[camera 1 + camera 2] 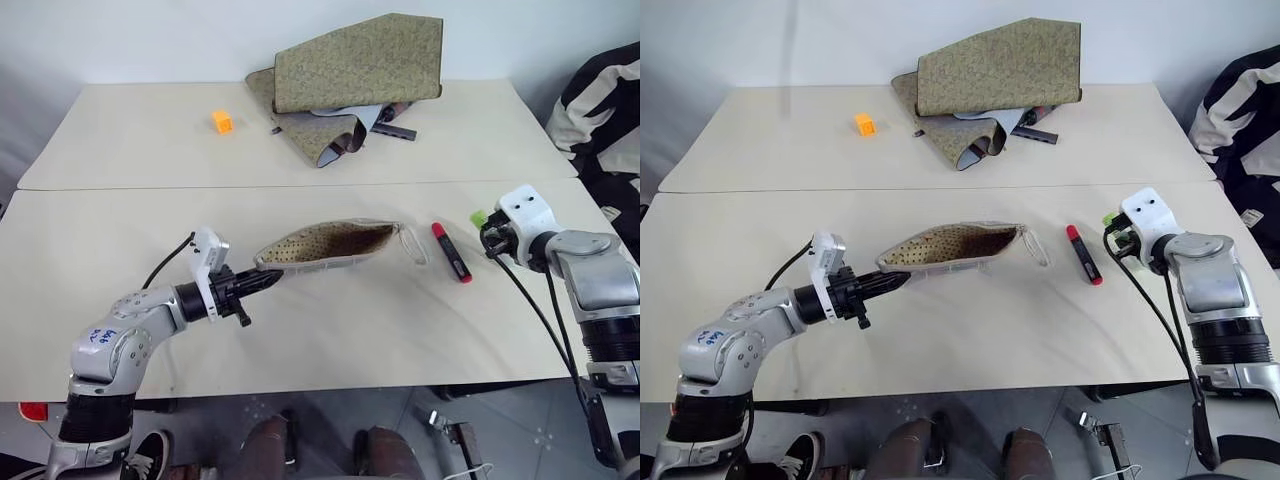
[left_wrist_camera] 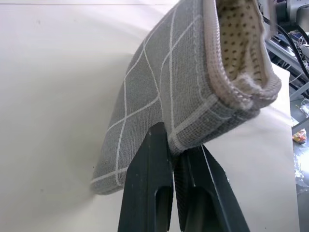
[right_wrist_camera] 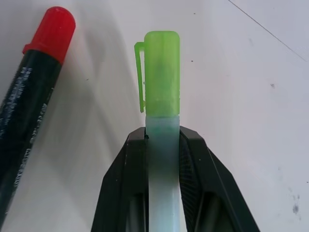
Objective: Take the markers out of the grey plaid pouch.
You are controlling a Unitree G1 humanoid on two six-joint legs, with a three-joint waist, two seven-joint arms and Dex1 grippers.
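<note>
Grey plaid pouch (image 1: 325,245) pinched at corner by left fingers (image 2: 149,193), mouth open (dotted lining seen). Green marker (image 3: 161,77) pinched by right fingers (image 3: 193,193). Red-and-black marker (image 1: 451,251) laid on surface (image 1: 350,330), its print unreadable.

An orange cube (image 1: 222,121) sits left of the olive-green folded case (image 1: 355,70).

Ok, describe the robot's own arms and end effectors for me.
Both arms are rounded silver-grey shells with black joints. The left arm carries blue handwritten marks. Each wrist bears a white camera block, with black cables looping off it. The left end effector and right end effector each have two slim black tapering fingers.
</note>
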